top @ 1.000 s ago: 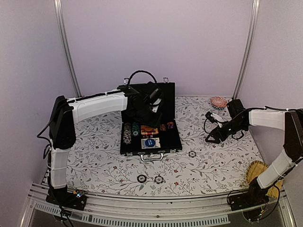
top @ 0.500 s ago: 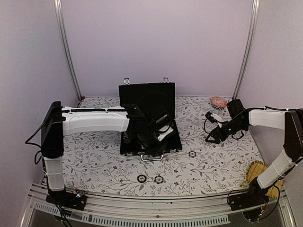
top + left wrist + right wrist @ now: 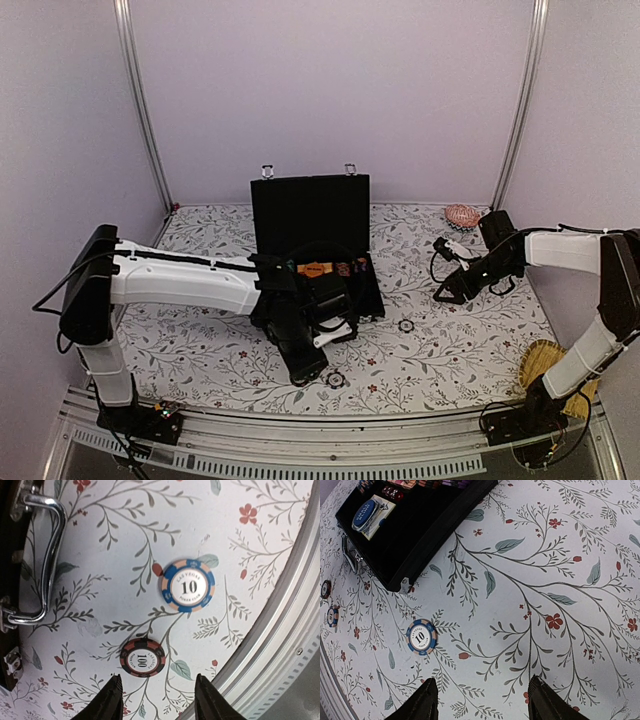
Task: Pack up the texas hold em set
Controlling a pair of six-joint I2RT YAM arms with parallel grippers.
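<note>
The black briefcase (image 3: 310,210) stands open mid-table, lid upright, with chips, cards and a blue disc in its tray. My left gripper (image 3: 307,374) is open and empty, low over the cloth in front of the case. In the left wrist view my left gripper (image 3: 160,696) is just short of a red-black "100" chip (image 3: 143,658); a blue "10" chip (image 3: 189,586) lies beyond it. The silver handle (image 3: 42,555) is at the left. My right gripper (image 3: 443,292) is open and empty right of the case. Its wrist view shows another blue "10" chip (image 3: 421,636) and the case (image 3: 415,525).
A loose chip (image 3: 336,379) lies by the left gripper and another (image 3: 406,325) right of the case. A pink shell (image 3: 462,214) sits at the back right, a yellow straw item (image 3: 545,362) at the front right. The metal rail (image 3: 280,645) runs close to the chips.
My left arm has swung from over the case's tray down to the cloth in front of the case, near the two front chips. The right arm has not moved.
</note>
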